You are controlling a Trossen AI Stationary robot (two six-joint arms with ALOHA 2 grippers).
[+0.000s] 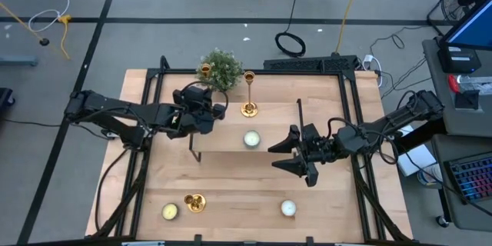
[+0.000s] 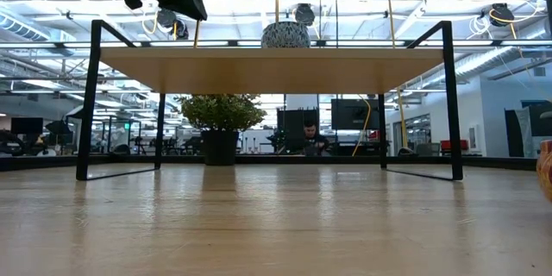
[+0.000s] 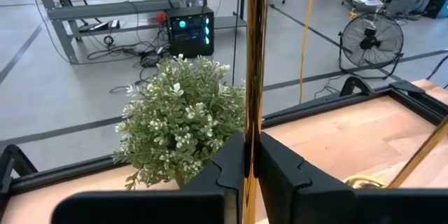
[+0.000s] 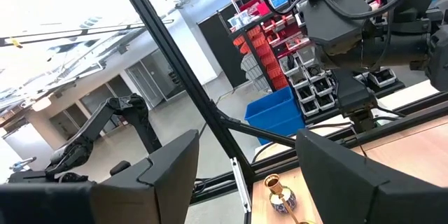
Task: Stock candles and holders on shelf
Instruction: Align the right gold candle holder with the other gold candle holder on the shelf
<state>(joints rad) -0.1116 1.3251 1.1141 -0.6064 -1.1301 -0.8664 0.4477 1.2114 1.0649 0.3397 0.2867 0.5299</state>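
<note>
**Candlestick stem clamped by the left gripper over the shelf**

The left gripper [image 1: 206, 111] is seen at the far left part of the shelf [image 1: 231, 143], closed on the thin gold stem of a holder [image 3: 253, 77]; in the left wrist view the stem runs upright between the two dark fingers [image 3: 227, 171], pressed from both sides. Just beyond this gripper the small green plant [image 1: 221, 68] is found, and just to its right a second holder [image 1: 248, 96] stands upright on the shelf. A pale candle [image 1: 250, 139] sits on the shelf, nearer the front, between the two grippers.

The right gripper [image 1: 296, 156] is held at the shelf's right end with its fingers [image 4: 168, 161] spread apart and nothing between them. Ahead of it, on the tabletop [image 1: 238, 200], a white candle [image 1: 288, 208] is placed; well to its left a third holder [image 1: 195, 202] lies beside a yellowish candle [image 1: 170, 212].
</note>
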